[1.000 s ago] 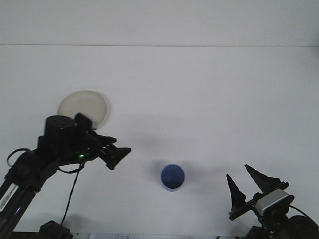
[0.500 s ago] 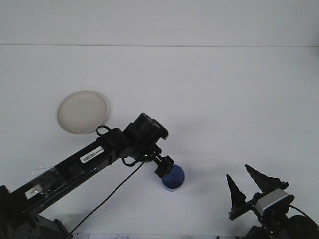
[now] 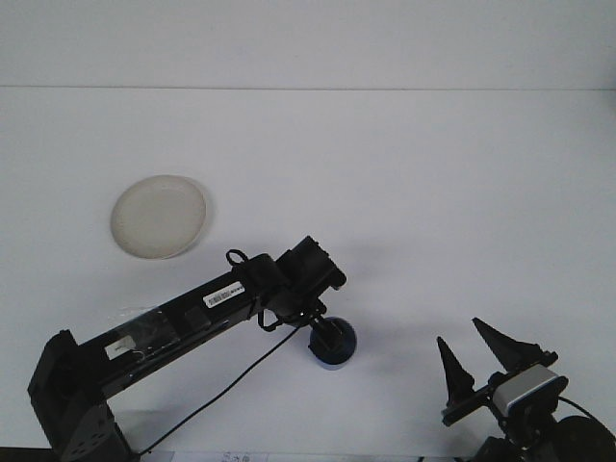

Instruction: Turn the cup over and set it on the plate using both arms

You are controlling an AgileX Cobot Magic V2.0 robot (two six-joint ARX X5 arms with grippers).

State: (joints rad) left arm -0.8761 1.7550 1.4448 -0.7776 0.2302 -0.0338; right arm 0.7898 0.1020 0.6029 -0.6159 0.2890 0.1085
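Left gripper (image 3: 325,334) sits right on top of the blue cup (image 3: 334,352) in the front view, its dark head covering most of the cup's upper part, so only the lower right of the blue wall shows. Whether its fingers are apart or pinched on the rim I cannot tell; they are hidden under the wrist. The cup stands near the front middle of the white table (image 3: 404,192), and from this angle I cannot read which way its mouth faces. The right gripper (image 3: 466,361) rests at the front right corner with its two black fingers spread wide, holding nothing, well apart from the cup. The plate (image 3: 158,216) lies to the far left, so by my judgement the left arm is both the one at the cup and the nearer to the plate.
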